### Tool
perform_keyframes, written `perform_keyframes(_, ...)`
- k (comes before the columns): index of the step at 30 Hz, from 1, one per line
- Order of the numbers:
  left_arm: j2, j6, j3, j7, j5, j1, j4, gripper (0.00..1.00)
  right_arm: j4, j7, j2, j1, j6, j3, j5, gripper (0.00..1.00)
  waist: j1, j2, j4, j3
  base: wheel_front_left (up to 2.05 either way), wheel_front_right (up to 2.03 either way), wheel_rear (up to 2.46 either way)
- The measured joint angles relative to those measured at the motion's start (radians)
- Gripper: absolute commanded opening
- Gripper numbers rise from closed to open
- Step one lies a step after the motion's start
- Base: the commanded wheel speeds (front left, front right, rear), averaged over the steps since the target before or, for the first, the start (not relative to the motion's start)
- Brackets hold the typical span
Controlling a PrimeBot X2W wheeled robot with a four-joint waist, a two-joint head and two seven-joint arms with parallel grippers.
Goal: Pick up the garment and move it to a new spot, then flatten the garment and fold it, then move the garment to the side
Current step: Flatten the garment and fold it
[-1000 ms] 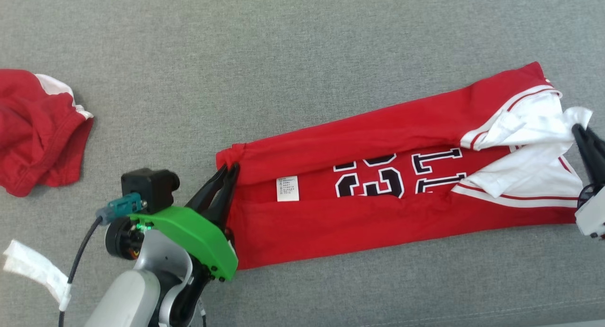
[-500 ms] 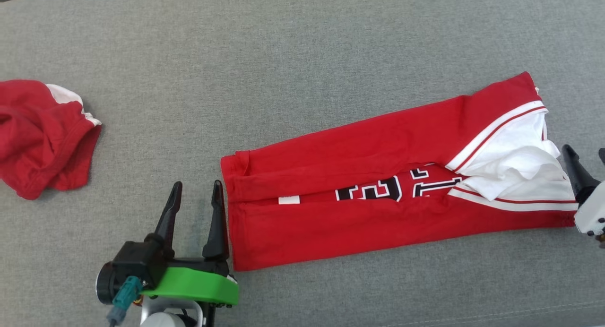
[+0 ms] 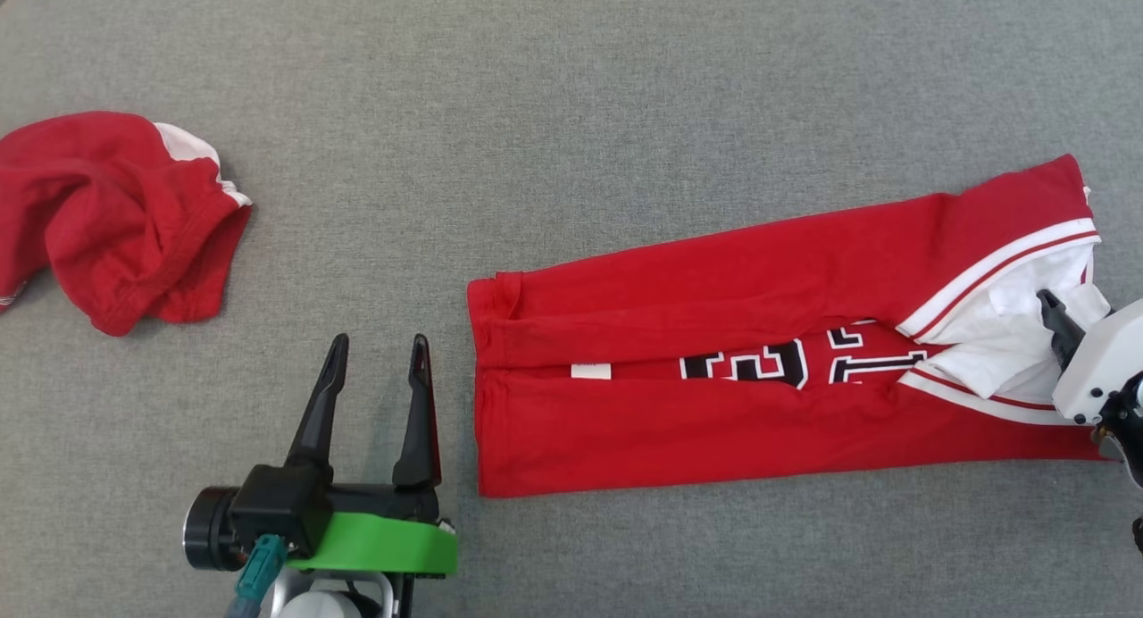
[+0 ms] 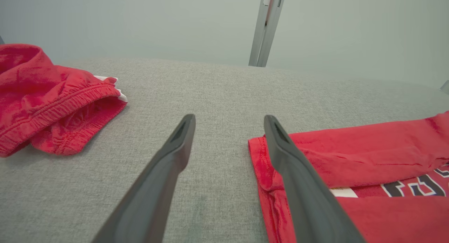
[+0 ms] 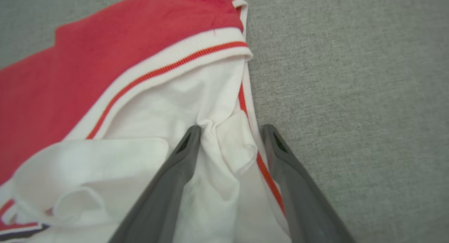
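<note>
The red garment (image 3: 714,421) lies folded lengthwise in a long strip on the grey surface (image 3: 571,91), right of centre. It looks light, soft and limp, likely to sag unless taken by both short ends. The left gripper (image 3: 379,346) stands spread and empty just beside the hem end. The right gripper (image 5: 231,129) is spread astride a white collar fold; whether it presses the cloth is unclear.

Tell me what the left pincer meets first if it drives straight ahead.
Probably nothing: the left pincer points along bare grey fabric surface, between the crumpled red garment and the folded red jersey. Height unclear.
</note>
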Motion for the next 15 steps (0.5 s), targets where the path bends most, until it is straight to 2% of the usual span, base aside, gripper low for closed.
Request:
perform_keyframes(3, -0.012, -0.024, 0.04, 0.0, 0.018, 0.026, 0.001, 1.0, 0.018, -0.062, -0.016, -0.003, 0.002, -0.006, 0.017, 0.0, 0.0, 0.0, 0.004, -0.017, 0.0, 0.0, 0.0)
perform_keyframes(5, -0.018, -0.037, 0.061, 0.0, 0.027, 0.044, 0.014, 1.0, 0.037, -0.095, -0.044, -0.012, 0.002, -0.049, 0.033, 0.0, 0.0, 0.0, 0.002, -0.032, 0.0, 0.0, 0.0)
perform_keyframes(8, -0.025, -0.065, 0.073, 0.0, 0.041, 0.063, 0.038, 1.0, 0.076, -0.118, -0.128, -0.006, 0.002, -0.141, 0.036, 0.0, 0.0, 0.0, 0.002, -0.057, 0.0, 0.0, 0.0)
perform_keyframes(11, -0.029, -0.071, 0.088, 0.0, 0.045, 0.071, 0.053, 1.0, 0.098, -0.141, -0.219, 0.027, 0.001, -0.241, 0.031, 0.0, 0.0, 0.0, 0.007, -0.081, 0.0, 0.0, 0.0)
perform_keyframes(13, -0.029, -0.075, 0.093, 0.0, 0.043, 0.074, 0.061, 1.0, 0.08, -0.147, -0.264, 0.05, 0.001, -0.255, 0.041, 0.0, 0.0, 0.0, 0.014, -0.095, 0.0, 0.0, 0.0)
perform_keyframes(15, -0.029, -0.073, 0.093, 0.0, 0.026, 0.088, 0.067, 1.0, 0.027, -0.146, -0.291, 0.081, 0.001, -0.221, 0.085, 0.0, 0.0, 0.0001, 0.021, -0.113, 0.0, 0.0, 0.0)
